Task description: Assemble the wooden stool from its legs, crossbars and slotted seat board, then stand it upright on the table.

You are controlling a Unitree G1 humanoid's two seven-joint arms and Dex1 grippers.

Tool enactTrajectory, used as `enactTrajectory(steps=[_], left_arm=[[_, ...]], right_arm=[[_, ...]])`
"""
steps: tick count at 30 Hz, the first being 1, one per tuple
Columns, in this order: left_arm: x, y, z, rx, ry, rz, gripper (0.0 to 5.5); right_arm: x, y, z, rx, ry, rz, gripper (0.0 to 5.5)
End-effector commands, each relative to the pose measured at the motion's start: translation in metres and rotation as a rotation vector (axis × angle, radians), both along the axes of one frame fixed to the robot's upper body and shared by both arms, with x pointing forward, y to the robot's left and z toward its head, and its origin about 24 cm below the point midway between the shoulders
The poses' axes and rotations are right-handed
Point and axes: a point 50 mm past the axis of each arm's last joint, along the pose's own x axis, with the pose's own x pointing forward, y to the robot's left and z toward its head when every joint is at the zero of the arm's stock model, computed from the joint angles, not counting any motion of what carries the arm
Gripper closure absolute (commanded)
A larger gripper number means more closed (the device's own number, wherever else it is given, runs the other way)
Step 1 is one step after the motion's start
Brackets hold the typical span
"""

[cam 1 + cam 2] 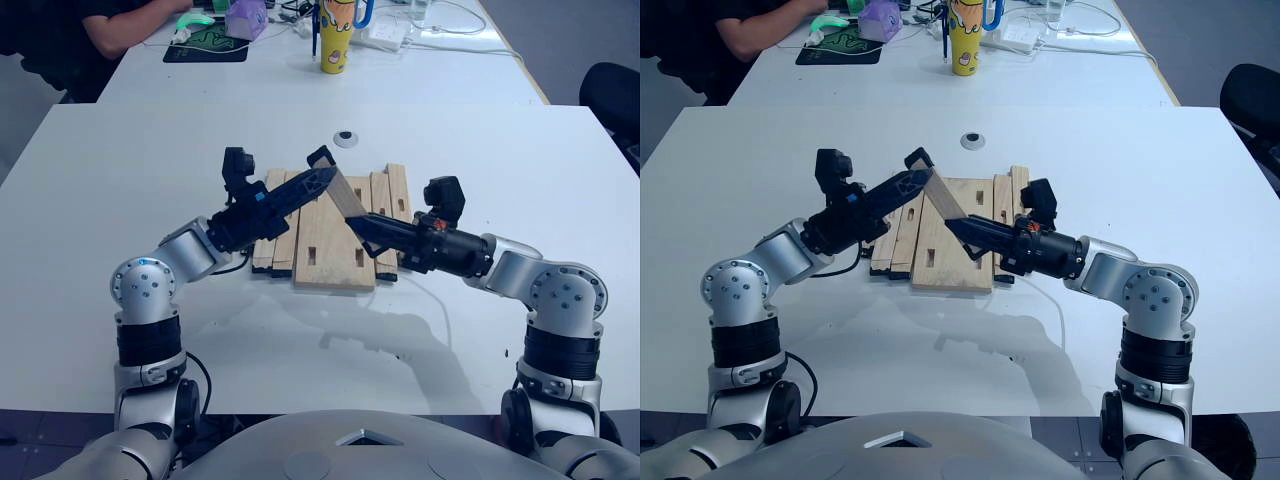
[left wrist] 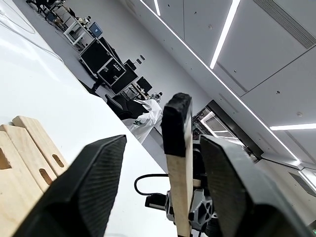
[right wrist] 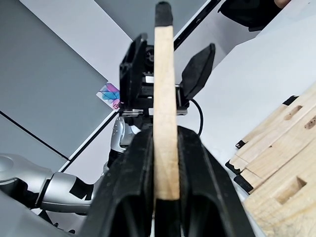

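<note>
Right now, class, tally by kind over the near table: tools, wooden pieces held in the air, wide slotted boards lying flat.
Tools: 2, left tool and right tool
Wooden piece held in the air: 1
Wide slotted seat board: 1
Total: 4

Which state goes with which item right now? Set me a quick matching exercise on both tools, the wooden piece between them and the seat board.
Items:
1. left tool
2. right tool
3. wooden piece
4. slotted seat board

States:
A. lying flat on the table
B. shut on the wood
C. open, a finger either side of the black-capped end
D. raised off the table, tilted

Pairs: 1-C, 2-B, 3-D, 4-A
</note>
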Motion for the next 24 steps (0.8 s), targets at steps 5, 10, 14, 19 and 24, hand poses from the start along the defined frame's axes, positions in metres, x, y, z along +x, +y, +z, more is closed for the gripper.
enactTrajectory(steps=[5,10,14,19,24], left_arm=[[-0.007,-0.002,0.003,-0.008,-0.027,-0.063,4.12],[-0.012,-0.003,0.007,-0.048,-0.056,-0.087,4.84],[-0.013,0.002,0.013,-0.113,-0.071,-0.08,4.99],[-0.01,0.007,0.016,-0.147,-0.077,-0.044,5.05],[-0.004,0.017,0.014,-0.093,-0.093,0.026,5.05]], right_arm=[[-0.006,-0.001,-0.001,-0.009,0.004,0.029,5.07],[-0.01,-0.007,-0.003,0.008,0.026,0.047,5.07],[-0.01,-0.012,-0.001,0.061,0.047,0.05,5.07],[-0.013,-0.014,-0.006,0.041,0.07,0.07,4.71],[-0.01,-0.023,-0.016,-0.018,0.084,0.009,4.0]])
